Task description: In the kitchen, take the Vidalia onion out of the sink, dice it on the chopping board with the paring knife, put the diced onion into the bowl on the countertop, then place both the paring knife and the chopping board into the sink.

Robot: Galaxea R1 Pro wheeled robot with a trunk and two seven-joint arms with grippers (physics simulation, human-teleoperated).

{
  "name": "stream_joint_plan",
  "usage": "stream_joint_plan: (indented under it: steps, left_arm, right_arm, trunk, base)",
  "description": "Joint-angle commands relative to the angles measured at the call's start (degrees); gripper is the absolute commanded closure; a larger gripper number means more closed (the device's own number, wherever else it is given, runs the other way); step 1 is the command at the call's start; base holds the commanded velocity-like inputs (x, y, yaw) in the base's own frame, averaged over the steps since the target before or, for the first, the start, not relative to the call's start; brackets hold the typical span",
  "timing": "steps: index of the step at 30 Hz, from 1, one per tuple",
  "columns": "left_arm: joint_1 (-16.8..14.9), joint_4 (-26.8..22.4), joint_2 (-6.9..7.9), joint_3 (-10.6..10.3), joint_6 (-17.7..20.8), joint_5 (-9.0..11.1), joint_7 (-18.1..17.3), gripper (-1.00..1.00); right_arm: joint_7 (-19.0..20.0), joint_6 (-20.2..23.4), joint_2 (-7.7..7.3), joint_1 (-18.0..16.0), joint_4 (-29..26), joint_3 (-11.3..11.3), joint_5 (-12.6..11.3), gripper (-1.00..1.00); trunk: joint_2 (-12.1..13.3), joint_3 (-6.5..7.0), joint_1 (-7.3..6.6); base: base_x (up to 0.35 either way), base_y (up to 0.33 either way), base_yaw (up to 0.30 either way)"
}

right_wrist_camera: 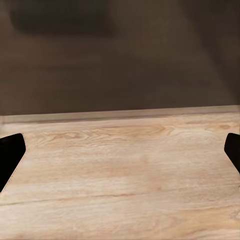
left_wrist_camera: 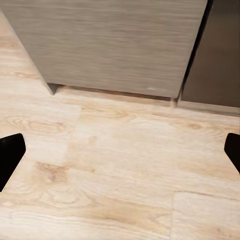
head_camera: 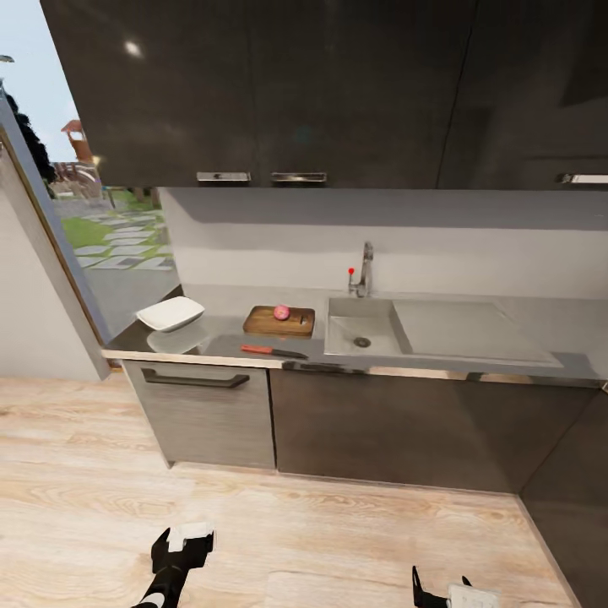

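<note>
Both claws spread wide and empty, low over the floor, well back from the counter.

Your left gripper (left_wrist_camera: 120, 150) and right gripper (right_wrist_camera: 120, 155) hold nothing, fingertips far apart above pale wood planks (left_wrist_camera: 125, 165), facing the cabinet fronts (left_wrist_camera: 115, 45). Up on the countertop (head_camera: 219, 344), the onion (head_camera: 282, 313) already sits on the chopping board (head_camera: 263, 323), not in the sink (head_camera: 361, 331). The paring knife (head_camera: 272, 350) lies just in front of the board; the bowl (head_camera: 171, 313) rests near the counter's left end. Expect the knife to be light, stiff and thin: pinch the orange-red handle across its width, not the blade. The round onion will likely roll, so steady it.
</note>
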Motion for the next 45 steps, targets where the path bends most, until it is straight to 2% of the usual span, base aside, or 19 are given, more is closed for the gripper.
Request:
stream_joint_plan:
  steps: [1, 45]
  left_arm:
    - [-0.07, 0.18, -0.04, -0.47, -0.24, 0.17, 0.21, -1.0]
    - [-0.09, 0.18, 0.56, -0.47, -0.07, 0.17, 0.21, -1.0]
  right_arm:
    - [-0.22, -0.18, 0.0, -0.04, 0.02, 0.01, 0.1, -1.0]
    - [-0.3, -0.14, 0.07, -0.04, 0.57, 0.0, 0.11, -1.0]
  trunk:
    - [-0.07, -0.08, 0.01]
    - [-0.07, -0.08, 0.01]
  base:
    - [0.0, 0.301, 0.0]
    - [0.0, 0.302, 0.0]
